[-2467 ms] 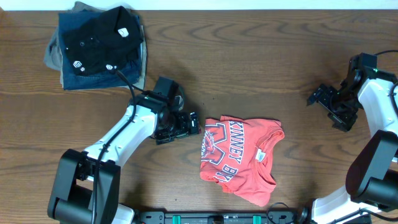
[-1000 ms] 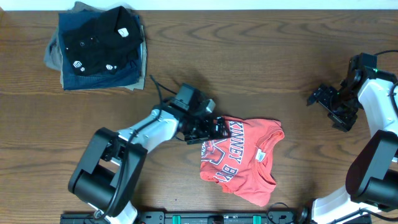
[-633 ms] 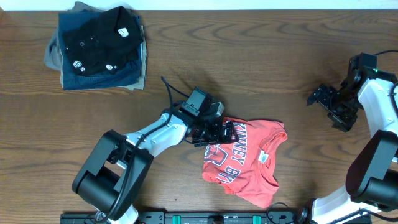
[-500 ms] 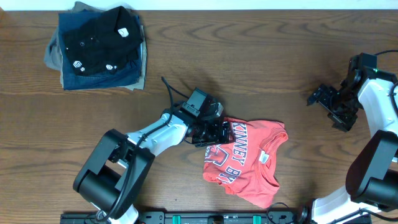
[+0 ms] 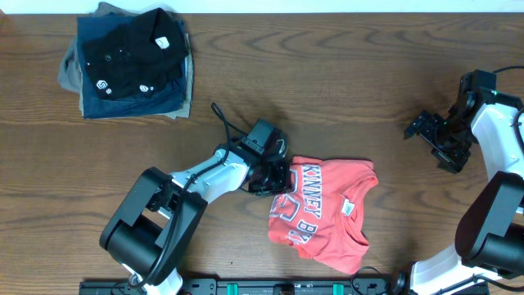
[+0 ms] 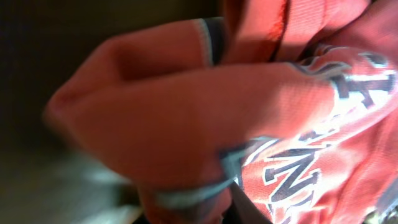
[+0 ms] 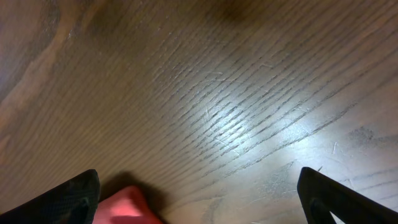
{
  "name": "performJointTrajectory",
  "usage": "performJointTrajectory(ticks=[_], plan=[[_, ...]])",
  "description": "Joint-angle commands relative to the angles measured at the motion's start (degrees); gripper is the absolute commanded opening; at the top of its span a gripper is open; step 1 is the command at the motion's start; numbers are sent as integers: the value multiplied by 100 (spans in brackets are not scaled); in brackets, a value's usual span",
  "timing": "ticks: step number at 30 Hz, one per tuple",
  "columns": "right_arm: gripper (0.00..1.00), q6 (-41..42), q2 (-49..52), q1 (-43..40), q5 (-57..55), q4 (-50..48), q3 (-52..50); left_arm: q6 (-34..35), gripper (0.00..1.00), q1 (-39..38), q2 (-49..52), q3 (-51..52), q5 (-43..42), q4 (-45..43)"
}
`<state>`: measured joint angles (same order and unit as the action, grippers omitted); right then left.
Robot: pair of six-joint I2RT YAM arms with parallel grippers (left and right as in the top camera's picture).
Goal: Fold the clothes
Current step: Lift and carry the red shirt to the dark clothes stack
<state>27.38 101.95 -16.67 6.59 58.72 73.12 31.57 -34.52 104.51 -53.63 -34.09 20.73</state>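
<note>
Wooden table (image 5: 344, 74), overhead: left gripper (image 5: 277, 175) meets T-shirt (image 5: 323, 215) edge. Only the left wrist view shows bunched fabric pinched. Right gripper (image 5: 424, 131) stands wide.

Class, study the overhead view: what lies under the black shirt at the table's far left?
Under the black shirt sits a folded blue garment, and a khaki garment shows at the pile's edges below. Whether anything else is buried there is covered.

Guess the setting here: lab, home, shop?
Probably a robot lab bench for laundry folding: two robot arms at a wooden table, a crumpled red T-shirt, and a stack of folded clothes.
</note>
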Motion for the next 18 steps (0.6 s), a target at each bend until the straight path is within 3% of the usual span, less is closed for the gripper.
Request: performJointTrajectory(ticks=[1, 3, 9, 18], plan=[[99, -68, -37, -20, -17, 0, 68, -804, 11, 105, 184, -363, 428, 776], [99, -68, -37, -20, -17, 0, 68, -1147, 6, 223, 184, -791, 688, 1480], [99, -70, -37, -20, -17, 2, 68, -2026, 6, 634, 184, -2107, 1622, 2787], [99, -70, -37, -20, -17, 2, 68, -2155, 13, 1349, 186, -2734, 2492, 2343]])
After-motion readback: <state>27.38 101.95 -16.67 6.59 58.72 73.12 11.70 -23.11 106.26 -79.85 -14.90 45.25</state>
